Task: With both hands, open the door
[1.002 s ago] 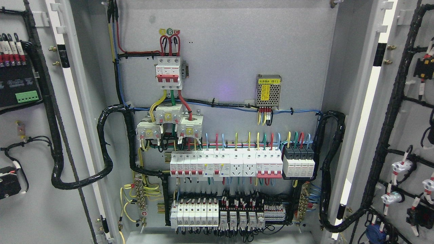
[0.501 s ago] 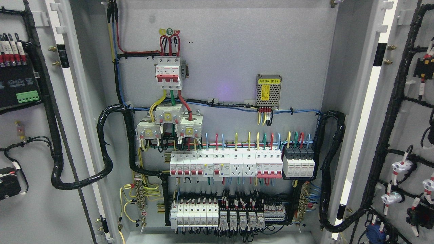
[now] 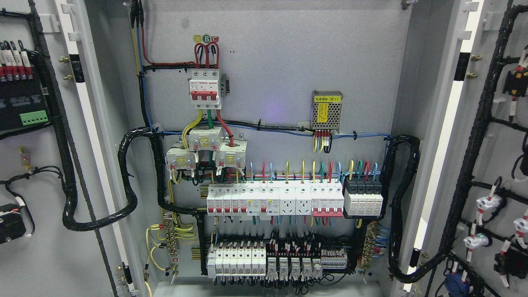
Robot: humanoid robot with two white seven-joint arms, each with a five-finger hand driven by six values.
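Standing swung wide to either side, the left door (image 3: 37, 165) and the right door (image 3: 495, 144) show their inner faces to the camera, and almost nothing has changed over the last second: the left door's parts have drifted only a hair and the cabinet interior sits the same. That stillness, with both leaves fully back, suggests the opening is done and only a settle or withdrawal is left. Neither hand is in view, so I cannot tell whether the fingers are spread or curled, and places cannot be given relative to a hand; they are given by the view's sides instead. The left door is pale grey, carrying a black module with a green terminal block (image 3: 34, 119) and a black cable loom (image 3: 66, 165) running down it. The right door is likewise grey, with a thick black loom (image 3: 474, 136) and small white-and-red lamp fittings (image 3: 489, 203) wired along it. Between them the back panel (image 3: 280, 53) holds a red-handled main breaker (image 3: 205, 88) high up, a small meshed power supply (image 3: 326, 109) to its right, a row of white breakers (image 3: 274, 200) beneath, and a lower row of breakers and relays (image 3: 264, 260) near the cabinet floor.
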